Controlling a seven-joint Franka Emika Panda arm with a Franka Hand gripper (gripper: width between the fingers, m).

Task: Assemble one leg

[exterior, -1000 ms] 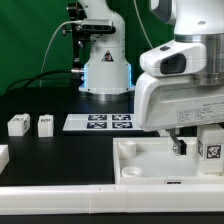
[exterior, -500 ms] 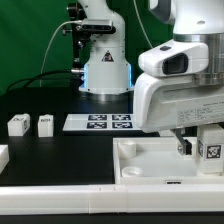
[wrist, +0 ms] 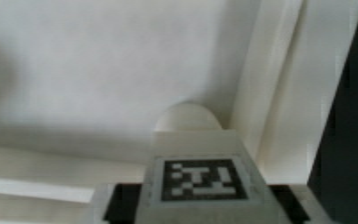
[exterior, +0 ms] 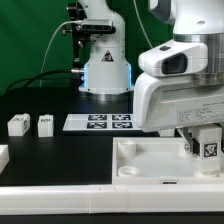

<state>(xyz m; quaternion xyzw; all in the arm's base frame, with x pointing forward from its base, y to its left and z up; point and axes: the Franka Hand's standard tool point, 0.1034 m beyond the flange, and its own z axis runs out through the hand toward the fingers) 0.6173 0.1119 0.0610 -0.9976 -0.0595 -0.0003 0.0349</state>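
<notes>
My gripper (exterior: 205, 143) is shut on a leg (exterior: 209, 149), a small white block with a black-and-white marker, held over the right side of the large white tray-like piece (exterior: 150, 163). In the wrist view the leg (wrist: 204, 160) sits between my dark fingers (wrist: 130, 200), its rounded tip pointing down at the tray's floor (wrist: 87, 90), close to the tray's raised wall (wrist: 282, 90). I cannot tell whether the tip touches the floor. Two more legs (exterior: 17, 124) (exterior: 45, 124) stand on the black table at the exterior view's left.
The marker board (exterior: 100, 122) lies behind the tray in the middle. A white part (exterior: 3, 155) shows at the left edge. The robot base (exterior: 105, 70) stands at the back. The arm's white body hides the tray's far right corner.
The gripper has closed on the leg. Nothing else has moved.
</notes>
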